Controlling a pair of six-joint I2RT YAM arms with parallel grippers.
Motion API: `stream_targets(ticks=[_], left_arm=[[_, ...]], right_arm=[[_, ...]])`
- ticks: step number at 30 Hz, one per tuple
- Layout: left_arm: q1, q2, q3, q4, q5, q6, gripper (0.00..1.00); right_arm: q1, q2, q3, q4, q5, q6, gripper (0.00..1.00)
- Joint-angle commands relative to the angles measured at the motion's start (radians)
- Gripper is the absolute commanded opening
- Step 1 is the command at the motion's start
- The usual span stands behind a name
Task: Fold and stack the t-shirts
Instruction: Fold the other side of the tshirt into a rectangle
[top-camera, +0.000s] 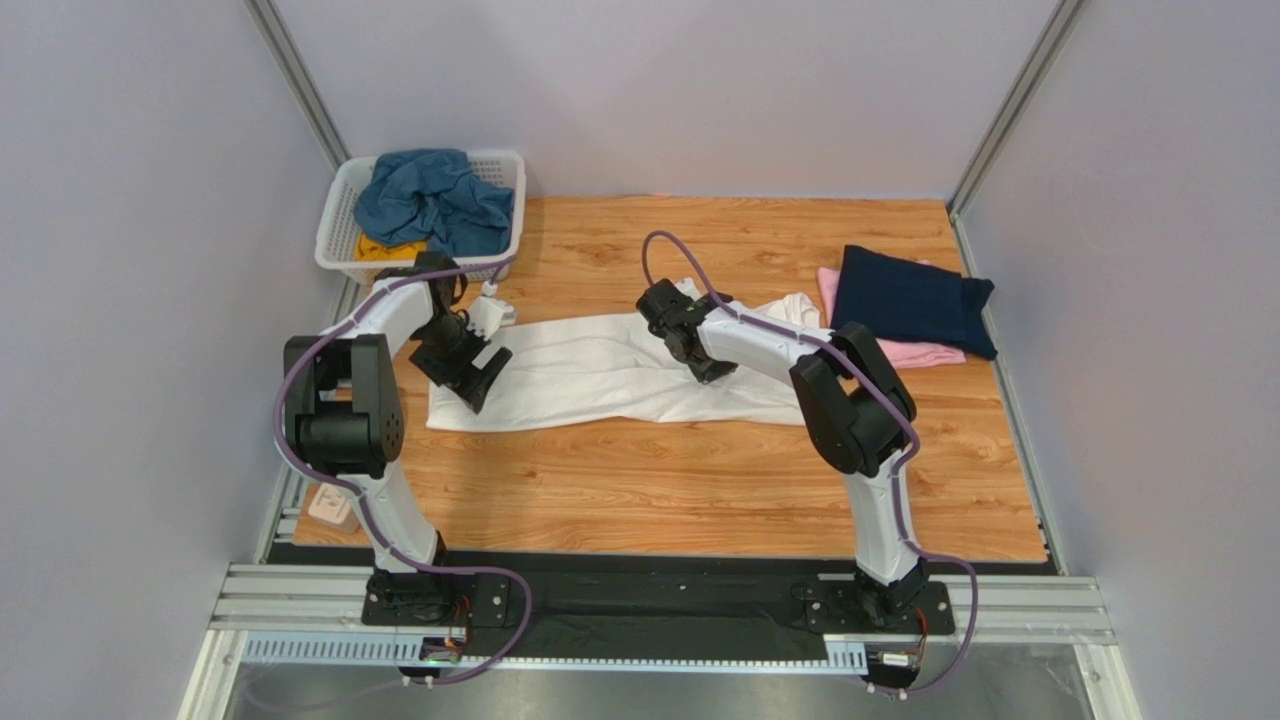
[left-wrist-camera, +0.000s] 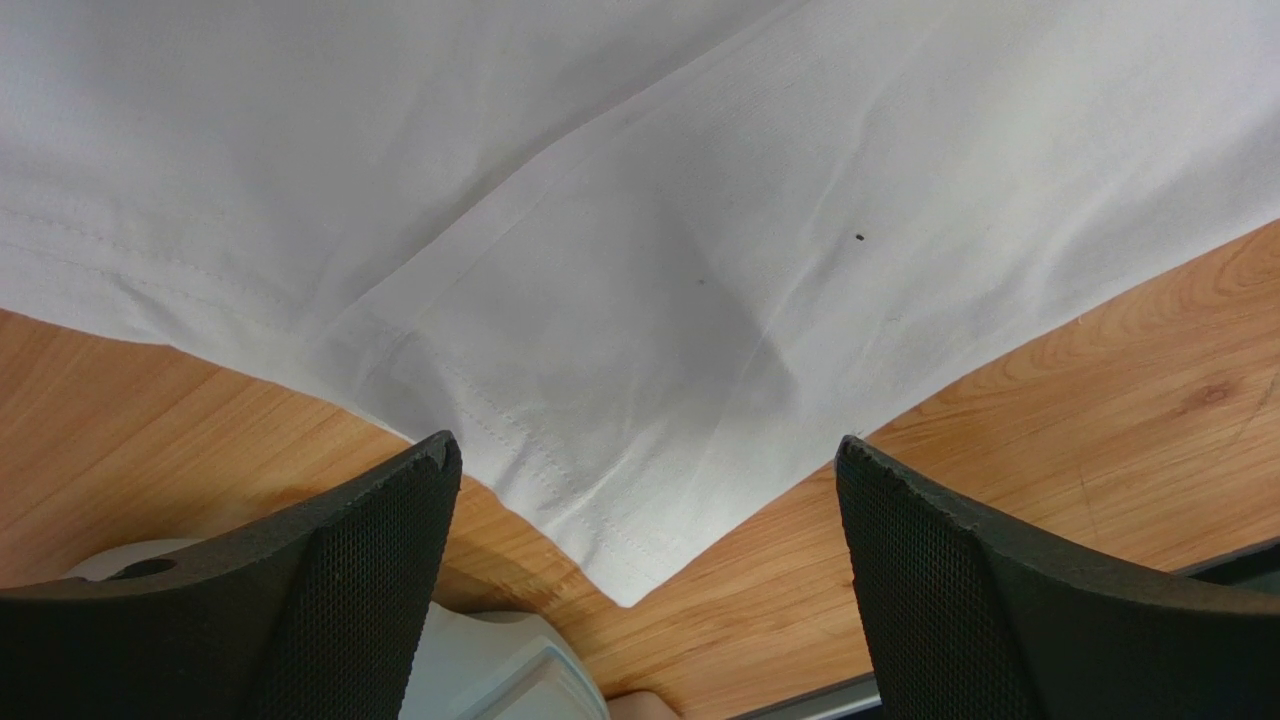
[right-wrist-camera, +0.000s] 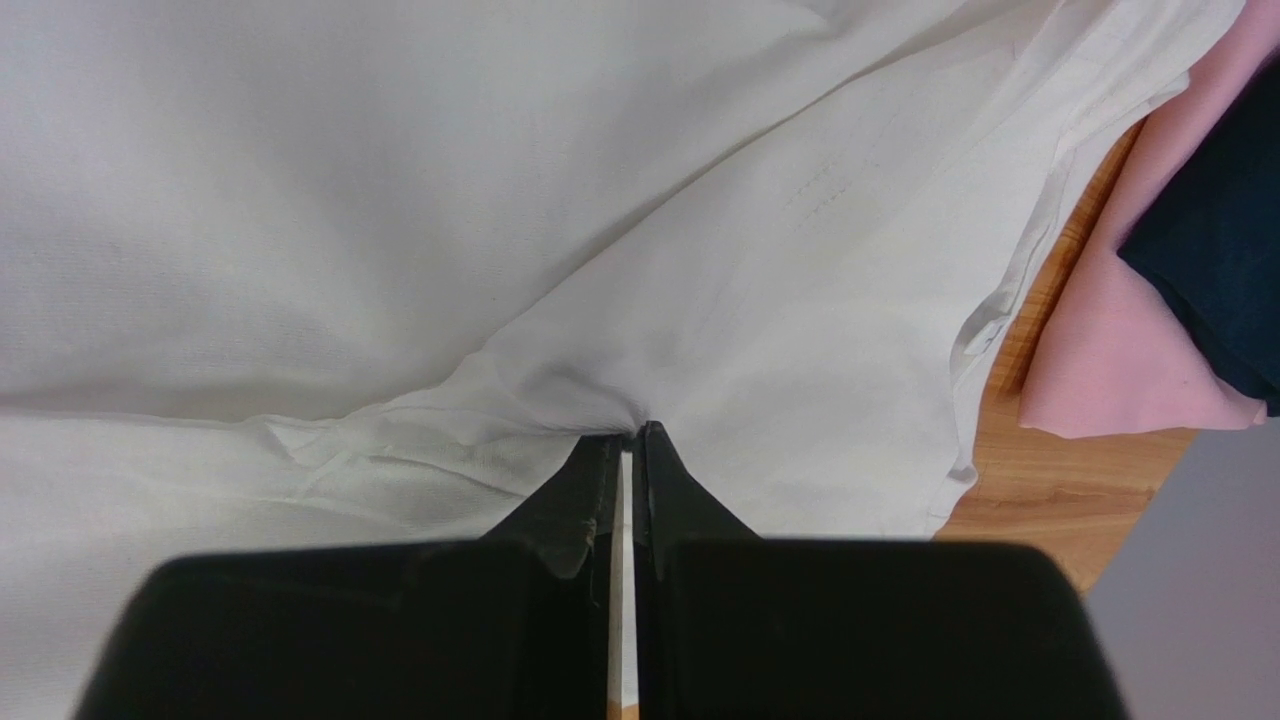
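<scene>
Pinching: right hand, large white cloth t-shirt, right of its middle
Spread: left hand, over its left corner
Axis: left-right

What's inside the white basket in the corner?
A crumpled teal-blue shirt fills the top of the basket, and a bit of yellow cloth peeks out below it. Anything deeper is covered, so I can't tell what else is in there.

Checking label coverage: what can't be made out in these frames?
- Pink t-shirt, top view: mostly under the navy t-shirt.
- Yellow t-shirt, top view: buried under the teal-blue t-shirt in the basket.
- Right claw, top view: tips hidden by its wrist.
- Pale object, left wrist view: cut off by bottom edge.
</scene>
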Motion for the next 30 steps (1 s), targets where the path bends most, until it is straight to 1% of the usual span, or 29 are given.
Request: stream_targets(ticks=[1, 9, 15, 18, 19, 21, 22, 24, 27, 29, 30], left_arm=[[0.004, -0.021, 0.000, -0.001, -0.001, 0.023, 1.00], [0.002, -0.015, -0.012, -0.007, 0.013, 0.020, 1.00], [0.002, -0.020, 0.010, -0.029, 0.013, 0.031, 1.00], [0.002, -0.023, 0.013, -0.035, 0.016, 0.034, 1.00], [0.002, -0.023, 0.013, -0.035, 0.016, 0.034, 1.00], [0.004, -0.021, 0.011, -0.037, 0.014, 0.039, 1.00], [0.002, -0.020, 0.010, -0.037, 0.014, 0.040, 1.00], [0.002, -0.020, 0.008, -0.038, 0.014, 0.043, 1.00], [0.002, -0.012, 0.007, -0.041, 0.024, 0.043, 1.00], [0.002, -0.009, 0.005, -0.043, 0.025, 0.043, 1.00], [0.002, -0.007, 0.004, -0.043, 0.025, 0.043, 1.00]], right_arm=[[-0.004, -0.008, 0.052, 0.021, 0.022, -0.002, 0.00], [-0.004, -0.022, 0.167, -0.018, 0.019, -0.019, 0.00], [-0.004, 0.065, 0.259, -0.036, -0.032, -0.014, 0.01], [-0.003, 0.110, 0.302, -0.036, -0.058, -0.014, 0.10], [-0.006, 0.119, 0.310, -0.038, -0.063, -0.013, 0.21], [-0.006, 0.143, 0.328, -0.052, -0.066, -0.014, 0.36], [-0.006, 0.150, 0.330, -0.056, -0.060, -0.013, 0.55], [-0.010, 0.153, 0.325, -0.064, -0.049, -0.010, 0.72], [-0.036, 0.124, 0.315, -0.068, -0.054, 0.015, 0.77], [-0.067, 0.093, 0.312, -0.070, -0.066, 0.051, 0.78], [-0.082, 0.050, 0.301, -0.068, -0.083, 0.070, 0.77]])
